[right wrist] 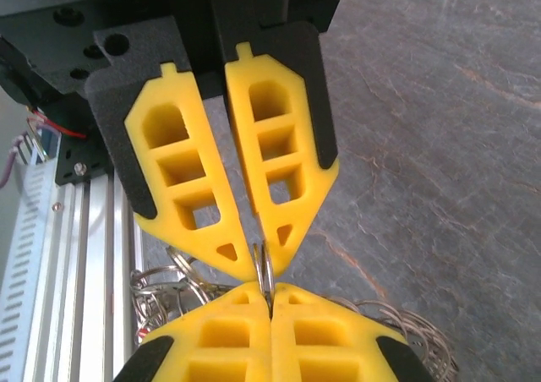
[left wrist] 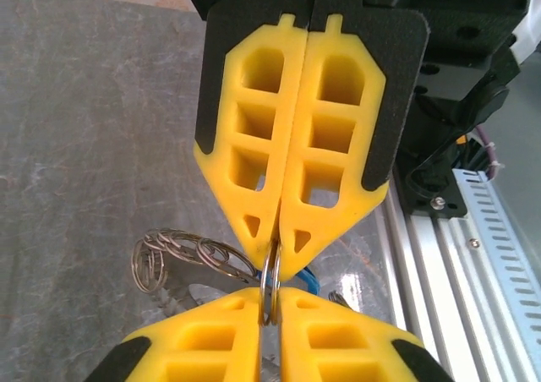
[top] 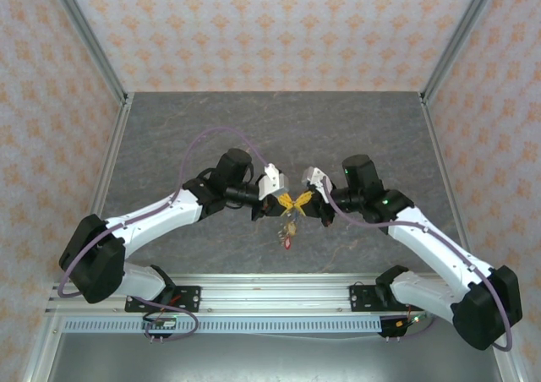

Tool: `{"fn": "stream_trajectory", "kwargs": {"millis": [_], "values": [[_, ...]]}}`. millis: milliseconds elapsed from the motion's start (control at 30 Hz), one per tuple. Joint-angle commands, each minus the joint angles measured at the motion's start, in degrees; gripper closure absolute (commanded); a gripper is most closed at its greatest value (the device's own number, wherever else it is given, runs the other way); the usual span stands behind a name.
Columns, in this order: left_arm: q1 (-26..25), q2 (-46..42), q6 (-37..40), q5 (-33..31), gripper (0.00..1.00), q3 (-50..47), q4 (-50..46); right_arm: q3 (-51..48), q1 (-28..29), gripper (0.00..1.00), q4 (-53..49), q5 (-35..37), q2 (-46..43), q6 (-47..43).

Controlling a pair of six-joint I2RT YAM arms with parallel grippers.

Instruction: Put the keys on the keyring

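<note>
Yellow-tipped left gripper (left wrist: 269, 304) pinching keyring (left wrist: 270, 282) edge-on, jaws nearly touching; right gripper (left wrist: 276, 255) facing it from 12 o'clock, clamping same ring. Both arms angling inward, tips meeting over table (top: 169, 128). Wire loops (left wrist: 182, 251) hanging at 9 o'clock of pinch; keys (top: 288, 234) dangling at 6 o'clock under fingers
</note>
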Motion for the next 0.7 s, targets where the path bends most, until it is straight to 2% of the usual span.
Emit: {"fn": "stream_trajectory", "kwargs": {"millis": [0,167,300,500,567,667], "values": [[-0.6,-1.36,3.52,-2.35,0.86,2.25,-4.24,5.16,1.03,1.0,-8.21,2.78,1.26,-6.24],[-1.5,-0.51,4.58,-3.5,0.84,3.93,-5.7,8.54,2.6,1.0,-12.66,5.31,3.25,-8.61],[-2.26,-0.25,2.86,-4.09,0.84,3.28,-2.69,10.23,3.79,1.0,-14.57,6.94,4.52,-9.55],[-2.76,-0.07,2.92,-4.87,0.91,2.92,-2.81,10.13,4.52,0.98,-11.57,5.39,3.85,-8.6],[-2.74,-0.24,3.23,-4.83,1.0,2.9,-3.14,9.46,4.56,0.96,-9.99,4.51,3.18,-7.88],[-2.72,-1.17,2.05,-4.76,1.0,1.71,-0.89,7.44,4.45,0.89,-8.02,5.76,1.64,-7.04]]}}
